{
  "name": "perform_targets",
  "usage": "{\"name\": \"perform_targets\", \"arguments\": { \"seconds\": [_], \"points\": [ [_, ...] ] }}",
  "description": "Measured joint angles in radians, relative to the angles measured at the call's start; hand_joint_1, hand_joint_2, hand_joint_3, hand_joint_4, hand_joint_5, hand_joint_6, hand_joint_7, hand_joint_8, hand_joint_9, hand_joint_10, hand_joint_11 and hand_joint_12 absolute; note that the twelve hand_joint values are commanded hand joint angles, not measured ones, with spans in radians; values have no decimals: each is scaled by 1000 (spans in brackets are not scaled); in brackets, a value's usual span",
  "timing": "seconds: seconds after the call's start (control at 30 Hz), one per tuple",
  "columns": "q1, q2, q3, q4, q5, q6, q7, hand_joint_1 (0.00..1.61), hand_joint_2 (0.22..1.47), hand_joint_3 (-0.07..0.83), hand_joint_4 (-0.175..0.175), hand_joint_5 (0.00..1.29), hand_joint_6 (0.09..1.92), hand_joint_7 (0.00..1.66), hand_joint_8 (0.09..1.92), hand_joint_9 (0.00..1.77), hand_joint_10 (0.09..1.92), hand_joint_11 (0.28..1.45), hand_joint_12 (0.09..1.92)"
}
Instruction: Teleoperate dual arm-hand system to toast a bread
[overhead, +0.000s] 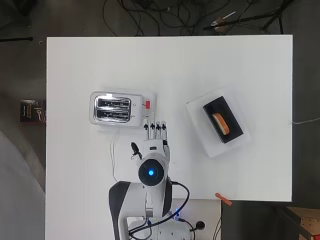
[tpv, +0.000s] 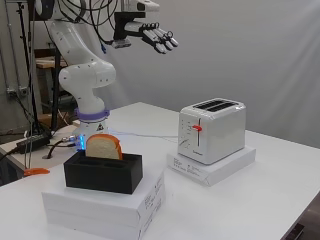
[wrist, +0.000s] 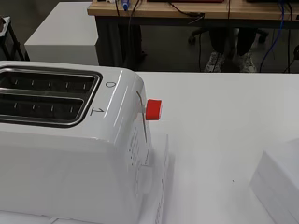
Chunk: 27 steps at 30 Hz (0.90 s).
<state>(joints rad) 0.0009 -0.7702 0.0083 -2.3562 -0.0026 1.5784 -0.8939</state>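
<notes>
side view: boxy glossy white toaster (tpv: 212, 130), flat red lever (tpv: 197, 128).

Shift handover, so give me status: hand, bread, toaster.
Hand open, high above the table, holding nothing. Bread upright in black holder, untouched. Toaster slots empty, red lever up. Nothing in the way.

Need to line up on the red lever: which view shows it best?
Wrist view: the red lever is close and unobstructed on the toaster. Side view shows it small; overhead shows only a red speck.
</notes>
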Motion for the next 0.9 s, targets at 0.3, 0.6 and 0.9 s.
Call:
{"name": "perform_targets", "arguments": {
  "seconds": [0.3,0.6,0.9],
  "points": [
    [0,1,0,0,-2,-1,3,266,1141,0,-44,287,87,394,87,551,87,497,87],
    [-1,9,-2,6,9,-4,16,279,1139,-1,-40,285,87,389,87,546,87,492,87],
    [-1,10,-3,10,14,-8,17,291,1138,-1,-42,287,87,392,87,546,87,490,87]
  ]
}}
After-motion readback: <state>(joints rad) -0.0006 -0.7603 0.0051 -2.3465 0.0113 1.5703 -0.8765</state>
